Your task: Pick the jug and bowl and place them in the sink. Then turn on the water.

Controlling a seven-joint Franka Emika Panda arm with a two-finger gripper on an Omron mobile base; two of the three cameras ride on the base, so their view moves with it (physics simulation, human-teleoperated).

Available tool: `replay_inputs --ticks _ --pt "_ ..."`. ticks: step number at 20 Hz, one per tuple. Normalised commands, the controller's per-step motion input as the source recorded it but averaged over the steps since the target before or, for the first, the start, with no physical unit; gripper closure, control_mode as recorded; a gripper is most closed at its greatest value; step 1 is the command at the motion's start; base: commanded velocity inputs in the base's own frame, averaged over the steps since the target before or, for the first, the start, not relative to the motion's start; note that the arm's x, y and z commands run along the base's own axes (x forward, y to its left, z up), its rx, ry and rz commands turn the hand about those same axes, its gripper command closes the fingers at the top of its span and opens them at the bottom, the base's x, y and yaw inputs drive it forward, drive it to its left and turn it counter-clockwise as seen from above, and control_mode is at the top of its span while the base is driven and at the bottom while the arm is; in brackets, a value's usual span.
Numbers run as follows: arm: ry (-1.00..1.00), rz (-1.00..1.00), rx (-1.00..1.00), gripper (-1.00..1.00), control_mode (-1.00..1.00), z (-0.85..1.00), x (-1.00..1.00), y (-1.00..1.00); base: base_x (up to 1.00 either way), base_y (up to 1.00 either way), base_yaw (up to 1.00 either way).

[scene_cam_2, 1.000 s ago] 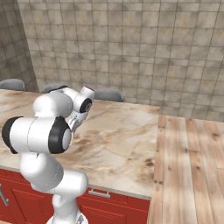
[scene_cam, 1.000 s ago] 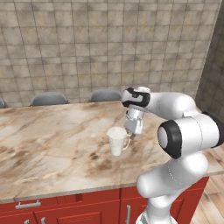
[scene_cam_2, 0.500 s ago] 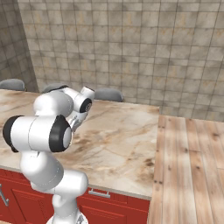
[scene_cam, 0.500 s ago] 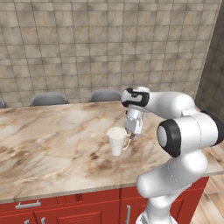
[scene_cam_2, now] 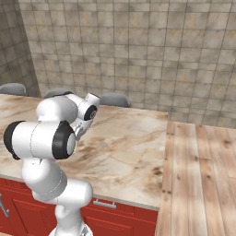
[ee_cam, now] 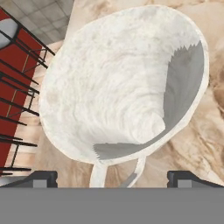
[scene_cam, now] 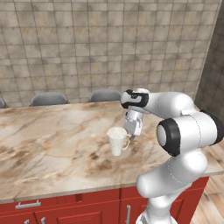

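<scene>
Left base view, left to right: three grey chair backs (scene_cam: 49, 98) show behind the far edge of the marble counter (scene_cam: 48, 144), against the tiled wall (scene_cam: 87, 43). Red cabinet fronts (scene_cam: 65, 210) run below the counter's near edge. The jug (scene_cam: 117, 140) stands upright on the marble, about mid-counter, its handle turned toward my arm. My pincer (scene_cam: 131, 131) hangs just beside the jug's right side, at the handle, pointing down; I cannot tell from here whether it touches.

Right base view: my own arm hides the jug. The counter (scene_cam_2: 124, 147) ends at the right in a wooden plank surface (scene_cam_2: 198, 175).

Hand view: I look down into the jug (ee_cam: 122, 87); its pale mouth lies ahead of my two fingertips (ee_cam: 41, 177), the handle loop nearest me at the bottom. Red cabinet fronts with dark rails (ee_cam: 13, 87) lie at the left. My fingers are spread wide, one at each bottom corner, and pinch nothing.
</scene>
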Motion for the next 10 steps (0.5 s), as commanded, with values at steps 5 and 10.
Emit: replay_inputs --ticks 5,10 --pt "0.00 0.00 0.00 -1.00 -1.00 -0.03 0.00 0.00 0.00 0.00 0.00" --pt "0.00 0.00 0.00 -1.00 -1.00 -0.06 0.00 0.00 0.00 0.00 0.00"
